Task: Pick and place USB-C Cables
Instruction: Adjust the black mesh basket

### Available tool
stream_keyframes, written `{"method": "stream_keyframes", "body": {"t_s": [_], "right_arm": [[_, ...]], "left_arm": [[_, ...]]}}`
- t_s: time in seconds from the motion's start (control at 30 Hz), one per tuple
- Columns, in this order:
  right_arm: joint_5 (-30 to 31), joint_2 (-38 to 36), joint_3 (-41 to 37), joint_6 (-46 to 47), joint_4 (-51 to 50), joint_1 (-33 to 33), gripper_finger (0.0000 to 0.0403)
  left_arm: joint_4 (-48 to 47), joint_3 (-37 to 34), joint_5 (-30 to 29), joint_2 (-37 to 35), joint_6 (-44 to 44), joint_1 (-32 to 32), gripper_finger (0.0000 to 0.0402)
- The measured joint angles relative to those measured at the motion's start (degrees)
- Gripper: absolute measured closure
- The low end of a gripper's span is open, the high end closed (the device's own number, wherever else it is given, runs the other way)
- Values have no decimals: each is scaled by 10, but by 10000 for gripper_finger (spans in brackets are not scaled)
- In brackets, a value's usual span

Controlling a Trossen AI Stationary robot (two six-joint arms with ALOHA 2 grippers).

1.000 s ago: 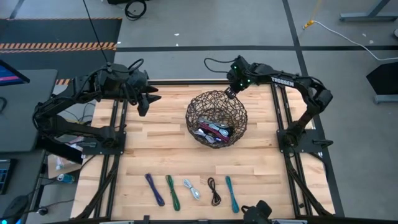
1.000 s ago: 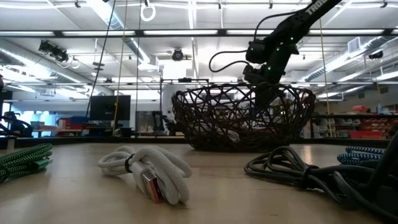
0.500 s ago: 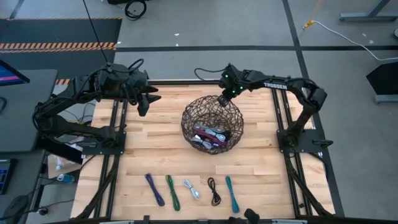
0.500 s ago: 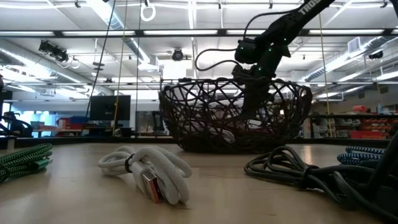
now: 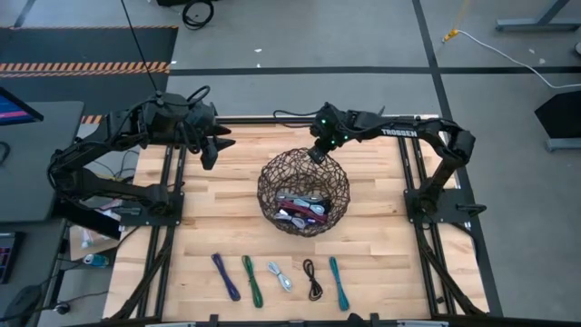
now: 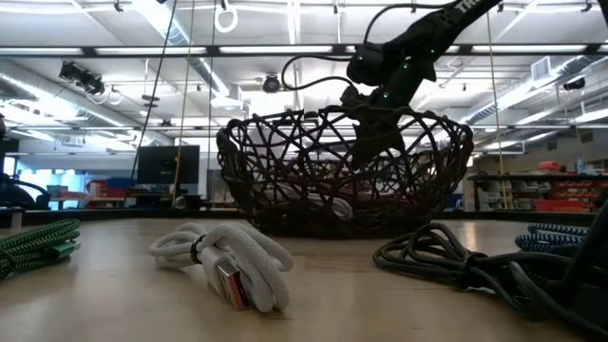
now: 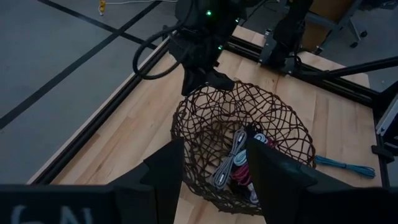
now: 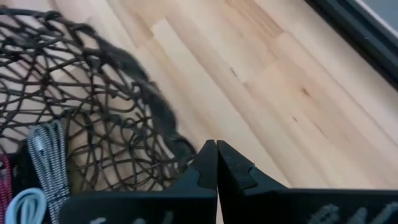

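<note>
A dark woven wire basket [image 5: 303,195] stands with its base on the table's middle and holds several cable bundles [image 5: 304,207], pink, grey and light blue. My right gripper [image 5: 315,153] is at the basket's far rim, shut on it; it also shows in the low view [image 6: 373,119]. Five more bundles lie in a row by the near edge: purple [image 5: 225,275], green [image 5: 251,279], silvery white [image 5: 280,275], black [image 5: 313,278] and teal [image 5: 338,282]. My left gripper [image 5: 213,145] waits open over the far left of the table. My right gripper [image 8: 216,158] pinches the basket's far rim [image 8: 177,144] between its two shut fingers. It comes slanting down from the table's far right side. The fingers themselves hide the exact strand. The basket's base stays on the table.
The left wrist view looks past its open fingers [image 7: 214,171] at the basket [image 7: 242,146]. Black frame rails [image 5: 413,182] run along both table sides. Bare wood lies between the basket and the cable row. In the low view the white bundle [image 6: 228,261] and black bundle [image 6: 456,261] lie close to the camera.
My right gripper, shut on the rim throughout, has moved toward the table's left and a little toward the near edge. The basket has slid along the table with it, leftward and nearer. The cables inside moved with the basket; the row of bundles stayed put.
</note>
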Motion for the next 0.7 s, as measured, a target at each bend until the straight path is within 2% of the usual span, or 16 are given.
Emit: {"method": "stream_keyframes", "body": {"t_s": [0.2,0.4,0.7], "right_arm": [[4,0,0,-11,-11,-38,403],[0,0,0,-25,-75,-77,403],[-27,0,0,-27,-96,-63,403]], "left_arm": [[0,0,0,0,-2,0,221],[0,0,0,0,-6,0,221],[0,0,0,0,-5,0,221]]}}
